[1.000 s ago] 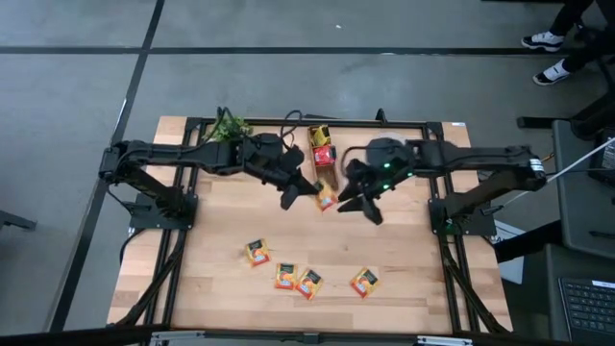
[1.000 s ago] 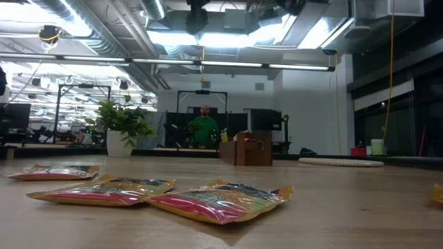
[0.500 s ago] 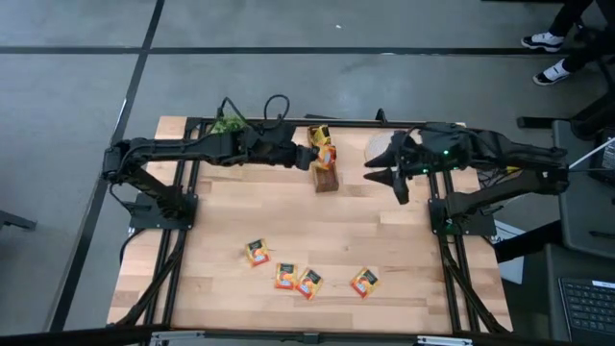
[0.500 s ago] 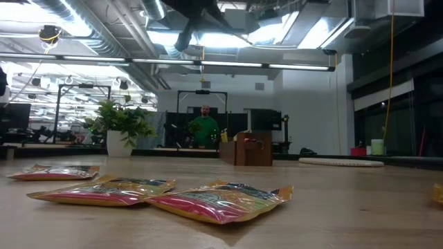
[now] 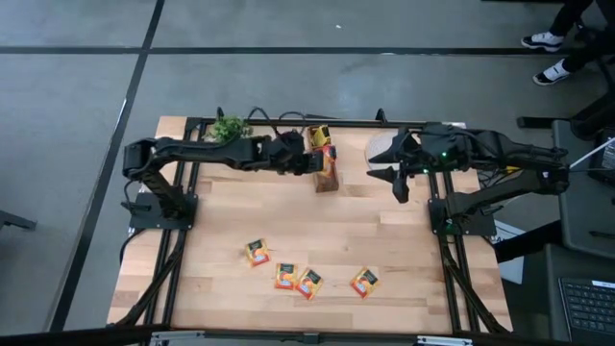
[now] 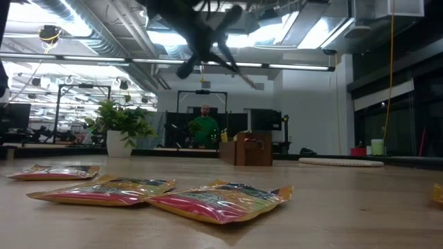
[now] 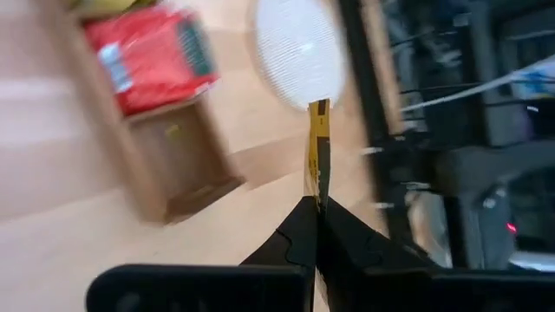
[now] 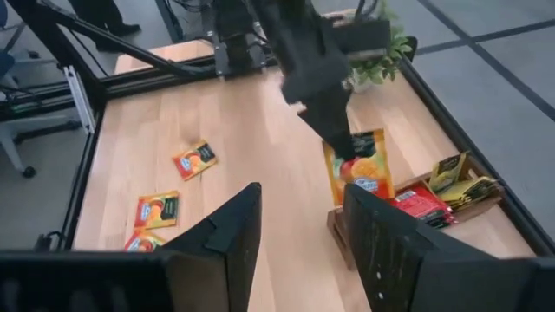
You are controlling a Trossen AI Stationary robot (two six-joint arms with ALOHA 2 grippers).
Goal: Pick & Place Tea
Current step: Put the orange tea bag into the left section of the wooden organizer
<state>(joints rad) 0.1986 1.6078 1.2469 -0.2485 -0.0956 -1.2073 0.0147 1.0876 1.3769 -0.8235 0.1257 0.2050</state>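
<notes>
Near edge of the tabletop (image 5: 384,240), six o'clock: four loose sachets (image 5: 308,283). Farther, twelve o'clock: I see the left gripper (image 8: 340,143) with fingers clamped on an orange sachet (image 8: 358,170) above the wooden box (image 5: 327,180). At two o'clock, the right gripper (image 5: 394,178) hangs, fingers apart, empty.

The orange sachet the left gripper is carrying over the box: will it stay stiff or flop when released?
The orange sachet hangs fairly flat below the left gripper, pinched by its top edge, so it is probably light and only slightly flexible. Seen edge-on in the left wrist view it looks thin, so it may tip sideways in the wooden box rather than stand.
</notes>
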